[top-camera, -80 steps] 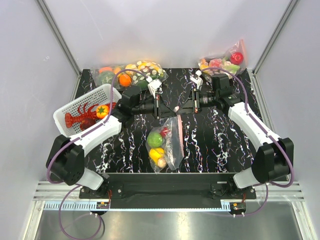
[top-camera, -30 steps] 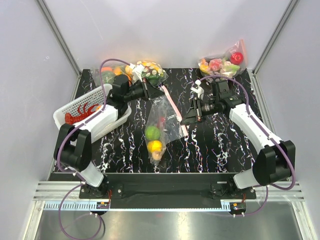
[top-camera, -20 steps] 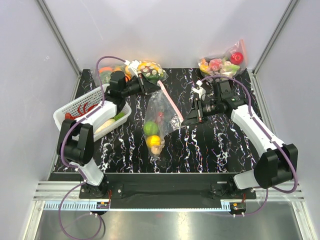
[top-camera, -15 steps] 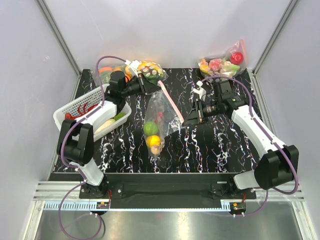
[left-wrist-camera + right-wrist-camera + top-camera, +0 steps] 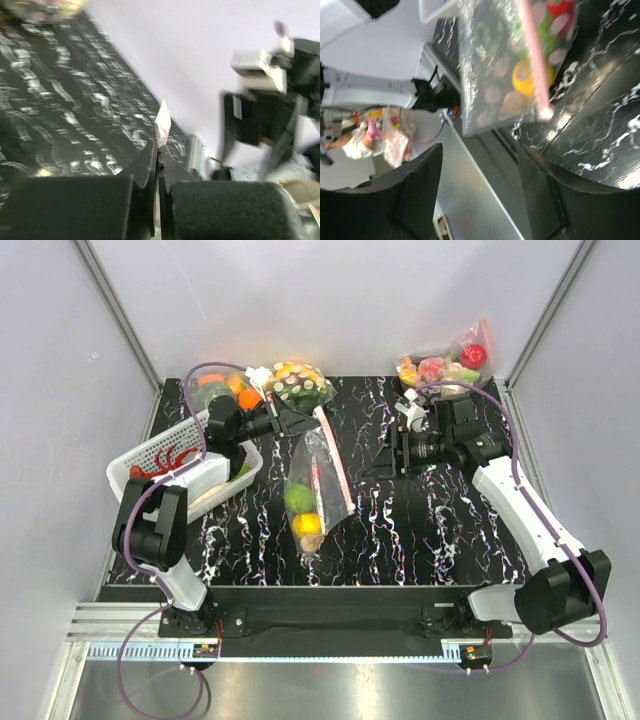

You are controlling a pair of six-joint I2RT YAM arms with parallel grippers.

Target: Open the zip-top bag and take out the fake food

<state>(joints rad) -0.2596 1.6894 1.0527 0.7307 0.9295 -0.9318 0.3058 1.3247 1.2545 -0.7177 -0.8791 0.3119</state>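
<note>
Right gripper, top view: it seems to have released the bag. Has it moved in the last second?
Yes. The right gripper has drawn back toward the far-right apple bag, away from the zip-top bag, jaws open and empty.

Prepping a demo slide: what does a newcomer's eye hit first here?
The dotted zip-top bag in the centre, one corner pinched in the shut left gripper, green and yellow fake food bunched at its near end. Right of it the right gripper stands open, clear of the bag. A white basket holding a red lobster sits at the left.
</note>
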